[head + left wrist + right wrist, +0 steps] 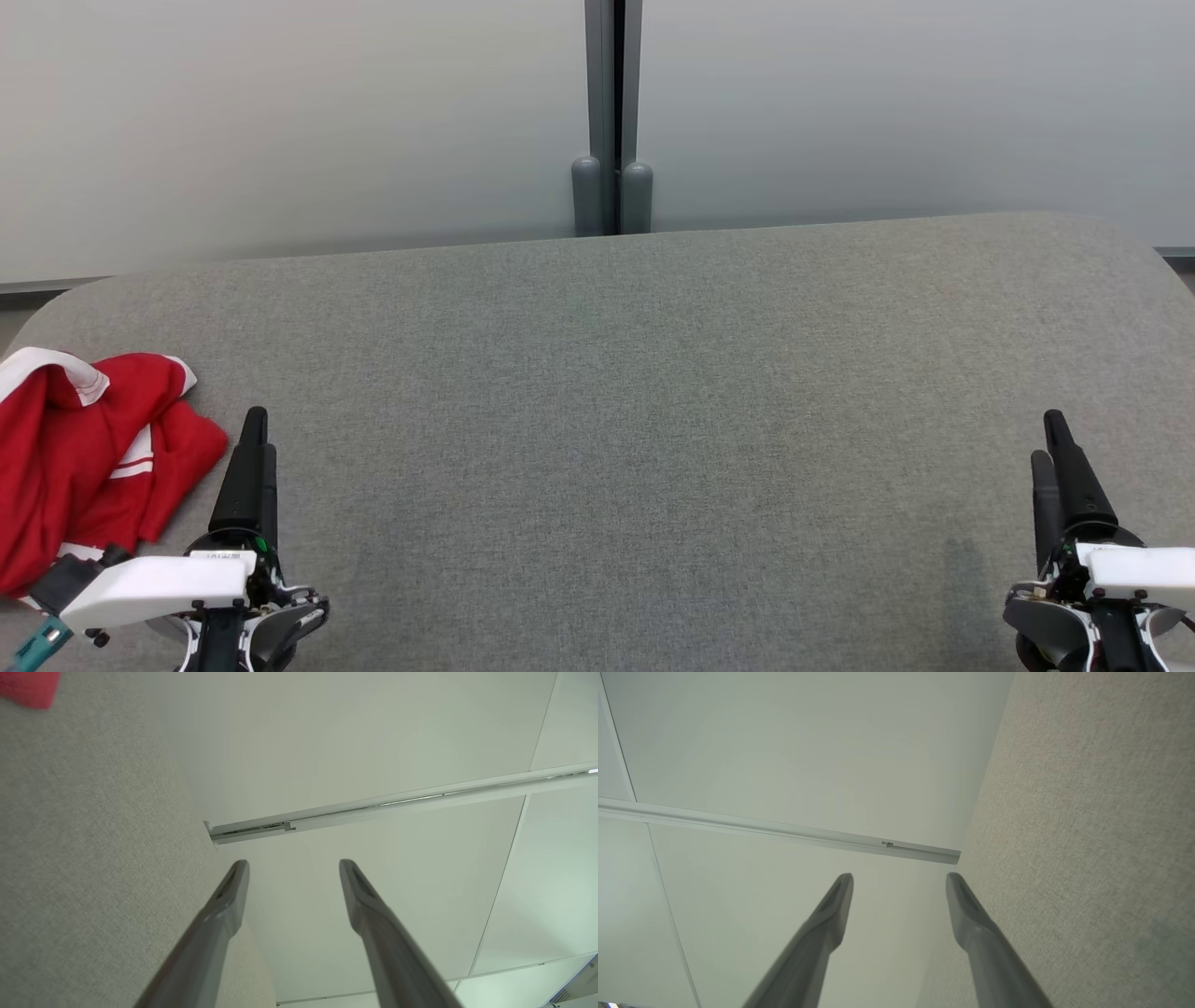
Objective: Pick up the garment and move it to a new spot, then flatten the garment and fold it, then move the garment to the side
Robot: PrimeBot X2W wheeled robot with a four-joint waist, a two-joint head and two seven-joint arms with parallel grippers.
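Note:
A red garment (84, 448) with white trim lies crumpled at the left edge of the grey fabric table (616, 411). A corner of the garment (30, 688) shows red at the top left of the left wrist view. My left gripper (257, 434) hovers just right of the garment, apart from it, fingers pointing to the far side. In the left wrist view this gripper (294, 868) is open with nothing between its fingers. My right gripper (1050, 439) stands at the table's right side. In its own view the right gripper (899, 882) is open and holds nothing.
A pale wall (280, 121) with a grey vertical post (612, 112) runs behind the table's far edge. The table has rounded corners at the far left and far right.

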